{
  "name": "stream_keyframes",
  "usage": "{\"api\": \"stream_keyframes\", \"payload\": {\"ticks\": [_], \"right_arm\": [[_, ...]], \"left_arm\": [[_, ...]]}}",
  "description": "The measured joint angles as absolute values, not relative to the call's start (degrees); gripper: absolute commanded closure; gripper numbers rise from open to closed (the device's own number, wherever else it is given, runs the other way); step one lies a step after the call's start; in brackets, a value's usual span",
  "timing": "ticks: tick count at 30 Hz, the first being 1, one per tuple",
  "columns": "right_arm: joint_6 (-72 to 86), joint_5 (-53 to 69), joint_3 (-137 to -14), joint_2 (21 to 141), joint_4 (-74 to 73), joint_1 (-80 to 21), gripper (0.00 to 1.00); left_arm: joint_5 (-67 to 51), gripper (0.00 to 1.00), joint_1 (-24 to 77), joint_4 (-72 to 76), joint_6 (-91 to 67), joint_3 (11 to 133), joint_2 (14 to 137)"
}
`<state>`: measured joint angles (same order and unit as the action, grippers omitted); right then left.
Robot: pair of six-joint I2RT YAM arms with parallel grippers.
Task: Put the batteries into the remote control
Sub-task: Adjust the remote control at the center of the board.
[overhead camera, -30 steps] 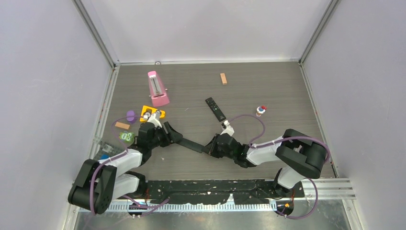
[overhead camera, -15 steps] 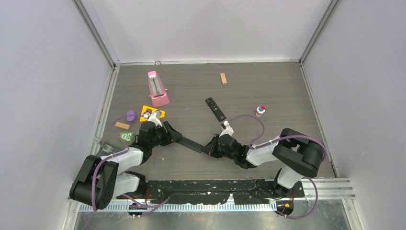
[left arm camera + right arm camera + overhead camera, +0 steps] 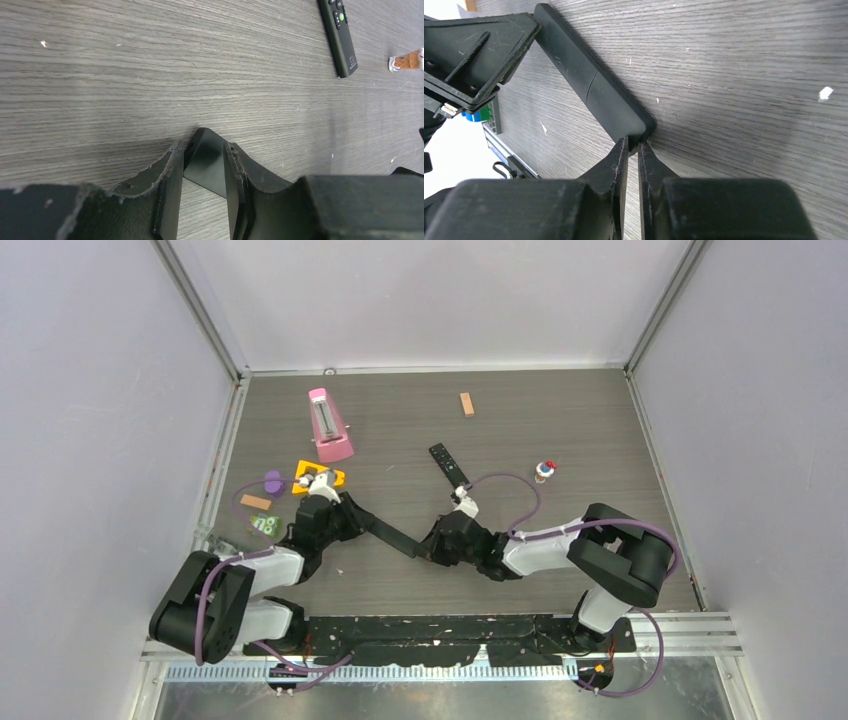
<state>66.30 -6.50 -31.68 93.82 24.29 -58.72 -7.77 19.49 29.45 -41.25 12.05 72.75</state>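
Observation:
A long black remote [image 3: 398, 539], with a seam across its back [image 3: 591, 82], is held between my two grippers low over the table. My left gripper [image 3: 366, 524] is shut on its left end [image 3: 206, 161]. My right gripper [image 3: 428, 543] is shut on its right end [image 3: 636, 131], with the fingertips [image 3: 620, 150] pinching the rim. A second black remote [image 3: 449, 466] lies face up further back, and its buttons show in the left wrist view [image 3: 339, 37]. I cannot pick out any batteries for certain.
A small red, white and brown item [image 3: 544, 470] stands right of the second remote. A pink upright device [image 3: 328, 425], an orange holder [image 3: 318, 478], a purple piece [image 3: 272, 481], a green item [image 3: 265, 526] and a tan block [image 3: 466, 404] are also on the table.
Both grippers and the black remote between them have shifted slightly away from the near edge. My left gripper has closed further, and my right has opened slightly.

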Motion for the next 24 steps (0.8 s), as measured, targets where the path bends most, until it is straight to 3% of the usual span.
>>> {"api": "stream_keyframes", "payload": {"ticks": [5, 12, 24], "right_arm": [[65.6, -6.7, -36.2, 94.4, 16.9, -59.0, 0.63], [63.4, -9.2, -37.8, 93.2, 13.4, -59.7, 0.51], [54.7, -14.5, -35.7, 83.7, 1.5, -60.0, 0.18]], "left_arm": [[-5.3, 0.65, 20.8, 30.6, -41.0, 11.8, 73.1], [-4.0, 0.51, 22.6, 18.5, -39.9, 15.0, 68.3], [-2.6, 0.27, 24.3, -1.2, -38.2, 20.5, 62.4]]}}
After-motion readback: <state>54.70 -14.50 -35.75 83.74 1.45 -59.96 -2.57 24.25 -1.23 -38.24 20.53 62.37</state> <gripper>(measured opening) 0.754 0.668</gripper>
